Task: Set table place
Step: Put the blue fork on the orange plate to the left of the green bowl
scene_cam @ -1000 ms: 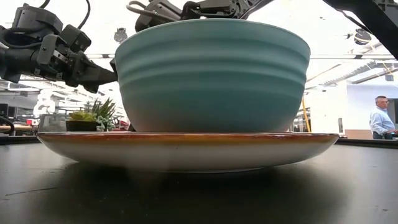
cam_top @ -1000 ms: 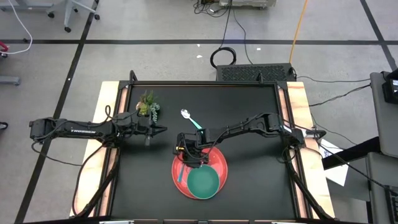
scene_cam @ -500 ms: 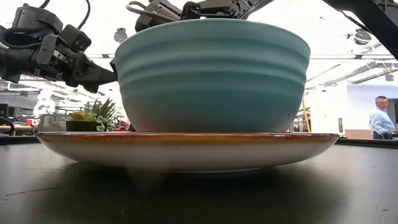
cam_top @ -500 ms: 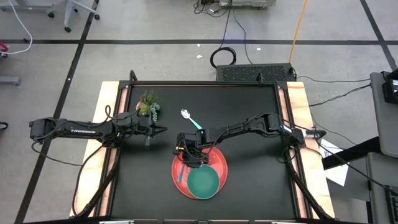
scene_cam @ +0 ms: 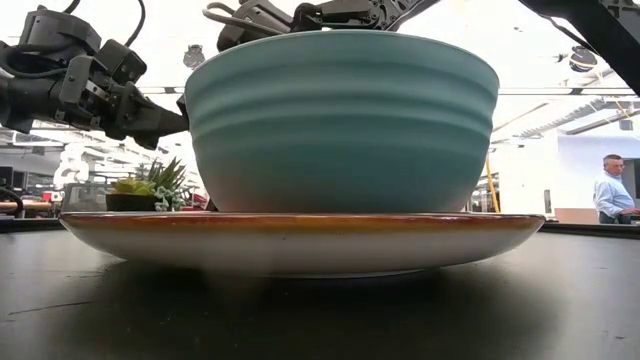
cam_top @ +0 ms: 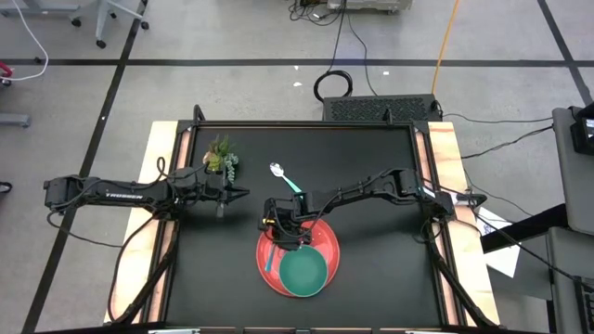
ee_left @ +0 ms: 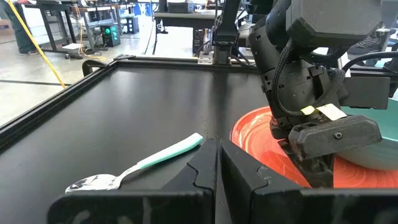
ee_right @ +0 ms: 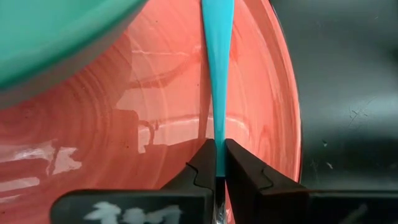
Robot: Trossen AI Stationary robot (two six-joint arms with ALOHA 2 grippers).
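Though over plate [ee_right: 155,124], fork [ee_right: 217,74] between fingers [ee_right: 202,168].

Both arms are dark, almost black, and made of slim tube segments joined by thicker blocks. The left arm [cam_top: 121,194] carries small white lettering on its long segment. Black cables run in loops along the right arm [cam_top: 371,190] and beside its wrist. The right tool [ee_left: 323,163] has a boxy matte black housing with a round screw and small yellow and white labels. The left tool [ee_left: 218,163] has two flat black fingers with notched inner edges.
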